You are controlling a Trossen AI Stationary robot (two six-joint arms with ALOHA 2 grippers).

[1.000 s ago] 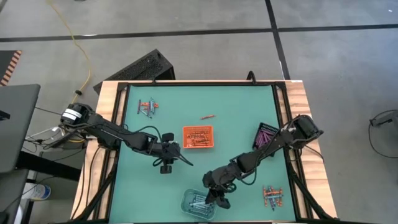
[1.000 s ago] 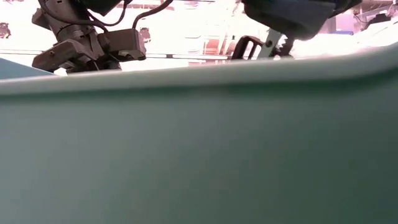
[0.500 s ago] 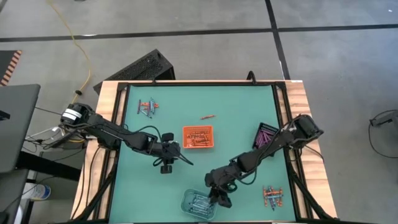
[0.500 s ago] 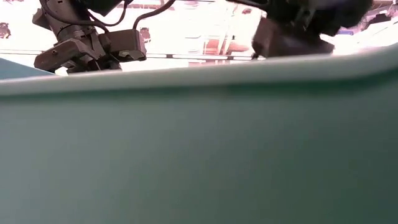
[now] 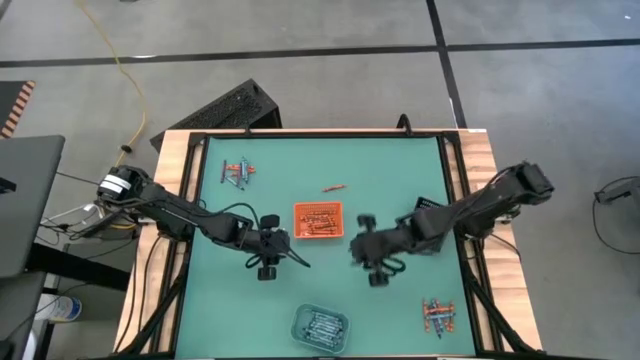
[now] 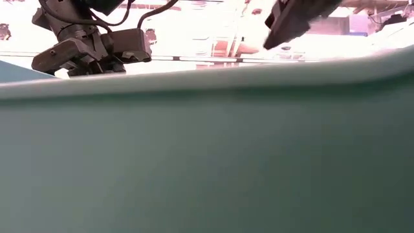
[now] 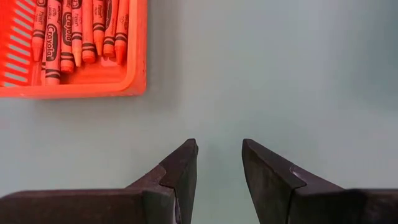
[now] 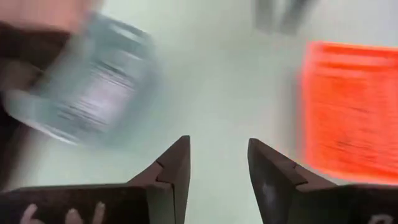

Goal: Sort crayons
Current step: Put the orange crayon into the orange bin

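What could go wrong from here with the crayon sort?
1. The right gripper is open and empty, swinging fast between the orange tray and clear tray; it could clip either.
2. The left gripper hangs open beside the orange tray, so the arms could cross paths.
3. The lone crayon is tiny; a pinch may miss.

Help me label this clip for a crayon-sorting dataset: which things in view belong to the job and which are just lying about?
Belong to the job:
- loose crayons at the far left, the lone crayon, the near-right pile
- orange tray, clear tray, black tray
- left gripper, right gripper

Lying about:
- yellow cable
- black grille panel
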